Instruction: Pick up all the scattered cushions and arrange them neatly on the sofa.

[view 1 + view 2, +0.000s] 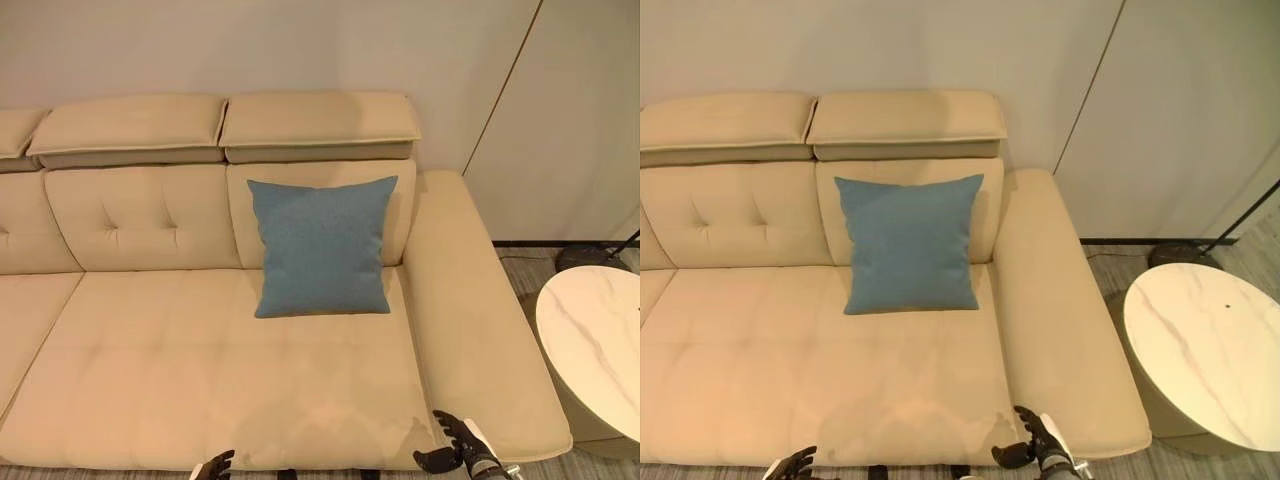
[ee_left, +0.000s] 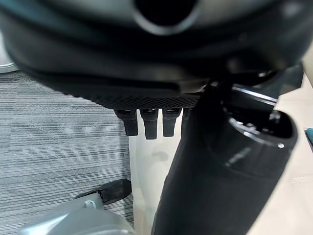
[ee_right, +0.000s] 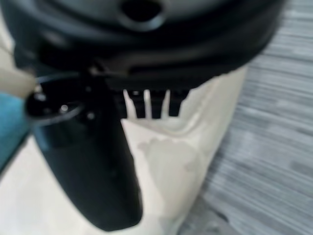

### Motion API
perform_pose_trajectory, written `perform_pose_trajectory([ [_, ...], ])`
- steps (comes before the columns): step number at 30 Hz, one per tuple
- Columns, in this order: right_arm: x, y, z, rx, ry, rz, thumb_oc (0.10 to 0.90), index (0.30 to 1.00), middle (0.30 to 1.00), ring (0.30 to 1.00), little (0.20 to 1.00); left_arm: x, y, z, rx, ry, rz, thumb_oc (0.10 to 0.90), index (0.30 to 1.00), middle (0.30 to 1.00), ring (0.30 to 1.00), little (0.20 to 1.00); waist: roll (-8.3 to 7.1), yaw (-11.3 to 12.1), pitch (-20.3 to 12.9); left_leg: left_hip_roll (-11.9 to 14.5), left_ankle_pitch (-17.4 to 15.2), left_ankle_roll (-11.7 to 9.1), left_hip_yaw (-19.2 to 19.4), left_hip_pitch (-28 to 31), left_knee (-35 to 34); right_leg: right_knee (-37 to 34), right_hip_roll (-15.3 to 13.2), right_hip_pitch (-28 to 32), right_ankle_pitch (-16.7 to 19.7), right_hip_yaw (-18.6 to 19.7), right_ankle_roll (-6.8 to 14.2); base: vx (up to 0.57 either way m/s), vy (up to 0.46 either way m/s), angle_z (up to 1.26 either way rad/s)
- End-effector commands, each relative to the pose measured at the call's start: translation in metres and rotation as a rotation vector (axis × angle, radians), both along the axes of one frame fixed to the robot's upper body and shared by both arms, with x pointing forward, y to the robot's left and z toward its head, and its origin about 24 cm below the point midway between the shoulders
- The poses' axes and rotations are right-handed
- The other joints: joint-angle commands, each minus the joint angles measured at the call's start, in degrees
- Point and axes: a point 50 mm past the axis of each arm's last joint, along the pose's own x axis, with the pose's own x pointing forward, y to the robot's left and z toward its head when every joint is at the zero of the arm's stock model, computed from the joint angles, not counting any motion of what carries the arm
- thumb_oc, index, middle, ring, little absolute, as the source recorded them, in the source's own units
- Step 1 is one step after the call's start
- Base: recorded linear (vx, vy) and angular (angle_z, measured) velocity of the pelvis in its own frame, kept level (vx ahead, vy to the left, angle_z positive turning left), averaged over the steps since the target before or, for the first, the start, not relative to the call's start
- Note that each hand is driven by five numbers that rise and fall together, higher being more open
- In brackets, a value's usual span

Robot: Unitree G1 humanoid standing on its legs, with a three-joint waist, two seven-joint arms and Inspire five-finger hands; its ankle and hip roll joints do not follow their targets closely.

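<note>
A plain pale wall backs a beige sofa (image 1: pixel 200 380) that spans the scene, its right arm running toward the near edge. A round marble-topped table (image 1: pixel 1210 350) stands on grey carpet (image 2: pixel 54 147) to the right of that arm, just beside it.

One blue cushion (image 1: pixel 322 246) stands upright at the far right of the seat, leaning on the backrest beside the right arm. No other cushion is visible on the seat or on the carpet in view.

The left hand (image 1: pixel 215 464) sits at the near edge of the seat, left of centre; the right hand (image 1: pixel 455 445) sits at the near right corner. Both are empty. In each wrist view the fingers point straight out, relaxed, with the thumb apart; the right wrist view is soft, so that reading is probable, not certain.

Handling judgement: the cushion looks light, soft and compliant, not fragile, with a woven cover that should give fair grip. It would deform under a pinch; taking a corner or a side edge between thumb and fingers appears safest.

Clearance: the seat to the left of the cushion is open. The right arm and the table narrow the room on the right; the seat's near edge lies directly at both hands.
</note>
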Motion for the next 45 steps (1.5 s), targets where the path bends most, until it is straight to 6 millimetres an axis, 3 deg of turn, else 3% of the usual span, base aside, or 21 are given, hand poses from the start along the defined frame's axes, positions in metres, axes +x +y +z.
perform_pose_trajectory([
  [1, 0.025, 0.008, 0.006, -0.001, -0.084, 0.018, 0.8, 0.9, 0.9, 0.9, 0.9, 0.047, 0.025, 0.016, 0.085, -0.119, 0.005, 0.8, 0.9, 0.9, 0.9, 0.9, -3.82, 0.12, 1.69, -1.18, 0.23, -1.75, 1.95, -1.14, 1.33, 0.57, 0.48, 2.71, -7.34, -0.48, 2.21, -0.29, -0.084, 0.15],
  [2, 0.029, 0.004, 0.007, -0.012, -0.079, 0.017, 0.8, 0.9, 0.9, 0.9, 0.9, 0.061, 0.028, 0.021, 0.087, -0.16, 0.012, 0.8, 0.9, 0.9, 0.9, 0.9, -4.73, 0.07, 2.15, -1.62, -2.42, -1.34, 1.89, -2.6, 5.42, 0.57, -0.35, 1.85, -6.63, -0.79, 1.99, -0.21, -0.048, 0.16],
  [6, 0.033, -0.001, 0.009, -0.036, -0.07, 0.018, 0.8, 0.9, 0.9, 0.9, 0.9, 0.068, 0.028, 0.023, 0.084, -0.171, 0.013, 0.8, 0.9, 0.9, 0.9, 0.9, -5.54, -0.25, 2.04, -2.7, -6.61, -0.78, 1.13, -2.69, 11.24, 0.57, -1.1, 0.69, -5.78, -1.27, 1.79, -0.15, -0.01, 0.09],
  [7, 0.04, -0.009, 0.012, -0.072, -0.067, 0.024, 0.8, 0.9, 0.9, 0.9, 0.9, 0.069, 0.025, 0.021, 0.068, -0.157, 0.027, 0.8, 0.9, 0.9, 0.9, 0.9, -5.37, -0.28, 1.52, -4.88, -9.78, -0.56, -0.6, 0.54, 15.03, 0.57, -0.45, 0.43, -4.97, -1.23, 1.77, -0.08, 0.031, -0.07],
  [11, 0.04, -0.012, 0.011, -0.076, -0.047, 0.02, 0.8, 0.9, 0.9, 0.9, 0.9, 0.07, 0.023, 0.02, 0.059, -0.149, 0.037, 0.8, 0.9, 0.9, 0.9, 0.9, -4.78, -1.43, 0.31, -5.97, -11.97, -0.1, -0.52, 5.04, 14.13, 0.57, 0.09, -0.8, -3.4, -1.67, 2.12, -0.09, 0.071, -0.11],
  [12, 0.037, -0.013, 0.009, -0.082, -0.022, 0.017, 0.8, 0.9, 0.9, 0.9, 0.9, 0.072, 0.021, 0.019, 0.058, -0.14, 0.024, 0.8, 0.9, 0.9, 0.9, 0.9, -4.3, -2.41, -0.31, -6.44, -14.32, 0.96, 0.68, 7.6, 10.95, 0.57, 0.21, -2.16, -2.15, -2.12, 2.63, -0.09, 0.089, -0.04],
  [14, 0.035, -0.013, 0.007, -0.091, 0.0, 0.021, 0.8, 0.9, 0.9, 0.9, 0.9, 0.079, 0.019, 0.021, 0.065, -0.139, -0.004, 0.8, 0.9, 0.9, 0.9, 0.9, -4.27, -3.06, -0.27, -6.91, -14.96, 1.69, 1.53, 8.55, 8.08, 0.57, -0.35, -3.77, -0.11, -3.03, 3.43, -0.16, 0.114, 0.4],
  [20, 0.039, -0.004, 0.003, -0.1, 0.035, 0.069, 0.8, 0.9, 0.9, 0.9, 0.9, 0.091, 0.019, 0.024, 0.084, -0.147, -0.01, 0.8, 0.9, 0.9, 0.9, 0.9, -5.36, -3.0, 0.71, -9.13, -12.6, 3.21, -1.52, 8.68, 2.11, 1.49, -0.91, -7.67, 3.21, -2.18, 5.6, -0.22, 0.116, 0.15],
  [23, 0.042, 0.002, 0.002, -0.086, 0.043, 0.088, 0.8, 0.9, 0.9, 0.9, 0.9, 0.097, 0.024, 0.026, 0.106, -0.14, -0.01, 0.8, 0.9, 0.9, 0.9, 0.9, -6.02, -3.31, 2.12, -9.08, -10.8, 3.79, -2.08, 7.39, 2.14, 5.1, -1.41, -9.76, 4.02, 2.19, 6.89, -0.23, 0.043, -0.02],
  [25, 0.04, 0.005, 0.0, -0.08, 0.061, 0.1, 0.8, 0.9, 0.9, 0.9, 0.9, 0.105, 0.027, 0.03, 0.125, -0.148, -0.025, 0.8, 0.9, 0.9, 0.9, 0.9, -5.85, -3.5, 3.18, -8.45, -9.96, 4.09, -2.63, 5.47, 2.96, 9.3, -0.42, -10.18, 0.96, 7.32, 6.91, -0.33, 0.008, -0.1],
  [26, 0.032, 0.007, -0.005, -0.072, 0.089, 0.099, 0.8, 0.9, 0.9, 0.9, 0.9, 0.108, 0.027, 0.031, 0.142, -0.142, -0.048, 0.8, 0.9, 0.9, 0.9, 0.9, -5.63, -3.18, 3.23, -7.95, -9.02, 4.37, -3.18, 3.55, 3.63, 13.33, -0.5, -8.36, -2.23, 9.56, 5.29, -0.33, -0.021, -0.02],
  [28, 0.027, 0.008, -0.007, -0.063, 0.105, 0.09, 0.8, 0.9, 0.9, 0.9, 0.9, 0.11, 0.027, 0.032, 0.148, -0.14, -0.052, 0.8, 0.9, 0.9, 0.9, 0.9, -5.62, -3.03, 2.84, -7.81, -8.37, 4.51, -3.86, 2.48, 3.97, 16.13, -0.4, -7.35, -3.57, 11.03, 4.61, -0.19, -0.044, 0.4],
  [30, 0.015, 0.012, -0.014, -0.049, 0.148, 0.076, 0.8, 0.9, 0.9, 0.9, 0.9, 0.12, 0.023, 0.035, 0.157, -0.153, -0.065, 0.8, 0.9, 0.9, 0.9, 0.9, -5.87, -2.91, 1.04, -6.91, -6.89, 4.28, -6.01, 0.69, 3.9, 22.0, 0.68, -4.55, -6.45, 15.6, 3.93, -0.12, -0.102, 0.79],
  [35, 0.017, 0.024, -0.017, -0.025, 0.149, 0.086, 0.8, 0.9, 0.9, 0.9, 0.9, 0.135, 0.014, 0.04, 0.16, -0.184, -0.05, 0.8, 0.9, 0.9, 0.9, 0.9, -8.17, -1.51, -2.23, -6.12, -5.58, 2.92, -6.43, -0.6, 3.08, 13.27, -0.67, 2.64, -10.15, 14.81, 3.49, -0.05, -0.189, 0.4],
  [36, 0.024, 0.029, -0.016, -0.022, 0.138, 0.093, 0.8, 0.9, 0.9, 0.9, 0.9, 0.144, 0.006, 0.043, 0.148, -0.205, -0.028, 0.8, 0.9, 0.9, 0.9, 0.9, -8.91, -1.37, -2.3, -4.99, -4.05, 1.95, -6.51, -2.43, 3.0, 10.85, 0.69, 2.59, -10.35, 16.19, 3.1, -0.14, -0.234, 0.13],
  [40, 0.024, 0.029, -0.016, -0.022, 0.138, 0.092, 0.8, 0.9, 0.9, 0.9, 0.9, 0.144, 0.006, 0.043, 0.148, -0.205, -0.028, 0.8, 0.9, 0.9, 0.9, 0.9, -8.9, -1.37, -2.35, -4.97, -4.03, 1.94, -6.51, -2.51, 3.0, 10.84, 0.71, 2.51, -10.32, 16.19, 3.1, -0.14, -0.113, 0.1],
  [41, 0.035, 0.034, -0.012, -0.044, 0.105, 0.125, 0.8, 0.9, 0.9, 0.9, 0.9, 0.174, -0.025, 0.054, 0.113, -0.281, -0.029, 0.8, 0.9, 0.9, 0.9, 0.9, -10.27, -1.86, -0.27, -2.97, 1.95, -0.17, -6.7, -9.17, 2.56, 6.28, 2.35, 2.28, -10.3, 15.61, 1.61, -0.43, -0.29, 0.0],
  [42, 0.036, 0.034, -0.012, -0.044, 0.104, 0.125, 0.8, 0.9, 0.9, 0.9, 0.9, 0.174, -0.025, 0.055, 0.112, -0.282, -0.029, 0.8, 0.9, 0.9, 0.9, 0.9, -10.17, -2.08, -0.45, -2.97, 2.06, -0.2, -6.93, -9.51, 2.6, 6.24, 2.38, 2.04, -10.22, 15.4, 1.6, -0.52, -0.318, 1.31],
  [43, 0.036, 0.033, -0.012, -0.054, 0.105, 0.127, 0.8, 0.9, 0.9, 0.9, 0.9, 0.178, -0.035, 0.056, 0.097, -0.293, -0.032, 0.8, 0.9, 0.9, 0.9, 0.9, -10.28, -2.73, 0.06, -2.58, 1.67, 0.17, -4.15, -10.27, 3.47, 6.36, 2.0, 1.4, -9.86, 13.99, 1.55, -0.22, -0.07, 1.89],
  [44, 0.029, 0.031, -0.015, -0.073, 0.13, 0.136, 0.8, 0.9, 0.9, 0.9, 0.9, 0.18, -0.05, 0.055, 0.08, -0.294, -0.049, 0.8, 0.9, 0.9, 0.9, 0.9, -10.78, -4.14, 0.35, -1.38, -0.24, 0.86, 1.56, -9.9, 6.49, 6.53, 1.11, 0.36, -9.4, 11.1, 1.12, -0.22, -0.07, 2.2],
  [45, 0.029, 0.031, -0.015, -0.073, 0.13, 0.136, 0.8, 0.9, 0.9, 0.9, 0.9, 0.18, -0.05, 0.055, 0.08, -0.294, -0.049, 0.8, 0.9, 0.9, 0.9, 0.9, -10.74, -4.21, 0.32, -1.37, -0.38, 0.85, 1.48, -10.03, 6.7, 6.54, 1.13, 0.35, -9.43, 11.02, 1.12, -0.27, -0.074, 1.14],
])
